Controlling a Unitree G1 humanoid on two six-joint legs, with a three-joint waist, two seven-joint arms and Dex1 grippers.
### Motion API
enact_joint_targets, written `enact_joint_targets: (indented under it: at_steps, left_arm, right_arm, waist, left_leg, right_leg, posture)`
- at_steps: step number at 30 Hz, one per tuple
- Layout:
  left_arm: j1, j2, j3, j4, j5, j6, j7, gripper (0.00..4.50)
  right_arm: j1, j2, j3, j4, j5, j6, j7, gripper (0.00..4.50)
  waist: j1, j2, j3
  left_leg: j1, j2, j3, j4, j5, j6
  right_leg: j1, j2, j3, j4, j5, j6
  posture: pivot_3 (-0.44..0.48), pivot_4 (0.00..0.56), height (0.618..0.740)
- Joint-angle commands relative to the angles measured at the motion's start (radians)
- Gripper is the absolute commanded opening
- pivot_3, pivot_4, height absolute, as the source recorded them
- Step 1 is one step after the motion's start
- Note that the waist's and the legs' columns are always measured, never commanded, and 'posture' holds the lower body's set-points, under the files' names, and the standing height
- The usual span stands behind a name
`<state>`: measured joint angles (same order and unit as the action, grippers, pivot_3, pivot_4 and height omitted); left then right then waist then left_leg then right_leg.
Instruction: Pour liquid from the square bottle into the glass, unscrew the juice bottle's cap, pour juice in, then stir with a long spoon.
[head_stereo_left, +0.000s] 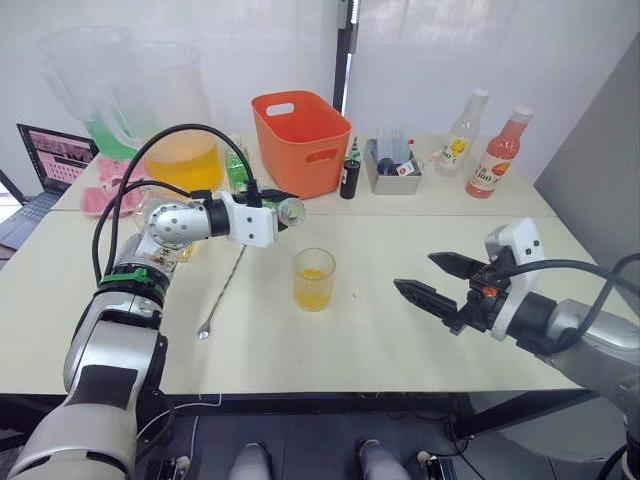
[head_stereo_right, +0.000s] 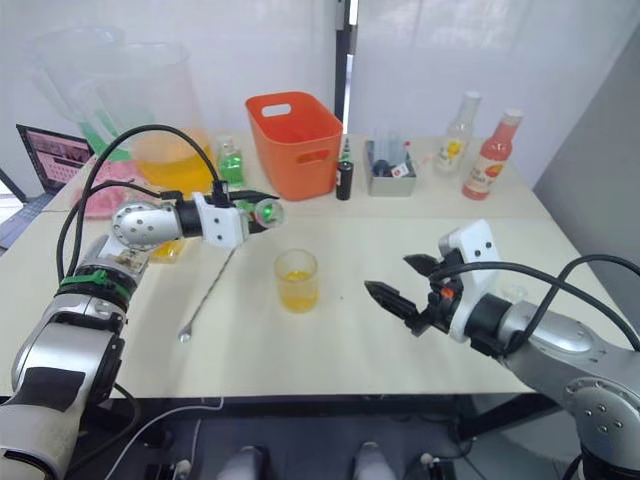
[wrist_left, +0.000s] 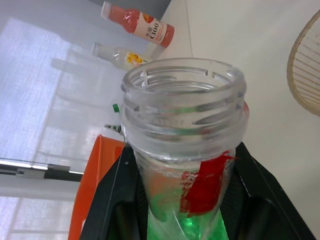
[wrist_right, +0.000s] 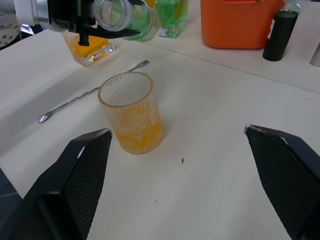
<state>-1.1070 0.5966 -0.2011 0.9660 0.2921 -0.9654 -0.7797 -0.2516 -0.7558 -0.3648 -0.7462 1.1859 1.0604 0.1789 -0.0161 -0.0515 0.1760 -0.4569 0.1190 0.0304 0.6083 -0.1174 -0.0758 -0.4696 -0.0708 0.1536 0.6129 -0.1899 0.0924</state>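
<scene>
The left gripper (head_stereo_left: 268, 206), left of centre in the frame, grasps the uncapped juice bottle (head_stereo_left: 287, 210) on its side, mouth above and just left of the glass (head_stereo_left: 314, 278) at centre. The right gripper (head_stereo_left: 432, 280) hangs spread at lower right; the long spoon (head_stereo_left: 224, 290) lies left of the glass.

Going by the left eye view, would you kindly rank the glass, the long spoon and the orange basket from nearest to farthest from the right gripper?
From the right gripper:
1. Glass, on the table toward the robot's left of the gripper, partly filled with orange liquid.
2. Long spoon, lying flat farther left, beyond the glass.
3. Orange basket, standing at the back of the table.
</scene>
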Motion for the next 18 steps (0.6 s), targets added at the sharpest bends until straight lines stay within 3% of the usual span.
enact_joint_targets:
  at_steps: [1, 9, 18]
  left_arm:
    - [-0.049, 0.017, -0.008, -0.016, 0.070, -0.056, 0.126, 1.26]
    - [-0.058, 0.029, -0.069, -0.006, 0.219, -0.094, 0.309, 1.26]
    - [-0.046, 0.022, -0.119, 0.027, 0.261, -0.095, 0.392, 1.26]
  right_arm:
    - [0.004, -0.015, -0.012, -0.039, 0.030, -0.033, -0.030, 4.50]
    - [0.017, -0.024, 0.011, -0.036, 0.030, -0.045, -0.080, 4.50]
    - [0.010, -0.030, 0.027, -0.027, 0.033, -0.058, -0.103, 4.50]
  waist:
    - [0.000, 0.000, 0.000]
    - [0.003, 0.000, 0.000]
    - [0.004, 0.000, 0.000]
  left_leg:
    - [0.000, 0.000, -0.001, 0.000, 0.000, 0.000]
    - [0.001, 0.000, -0.003, 0.001, 0.001, -0.001]
    - [0.001, 0.000, -0.004, 0.001, 0.001, -0.001]
  right_leg:
    - [0.000, 0.000, -0.001, 0.000, -0.001, 0.002]
    - [0.004, 0.000, -0.003, 0.000, 0.001, 0.004]
    - [0.005, 0.000, -0.004, 0.000, 0.002, 0.007]
  posture:
    - [0.000, 0.150, 0.731]
    - [0.000, 0.150, 0.731]
    - [0.000, 0.150, 0.731]
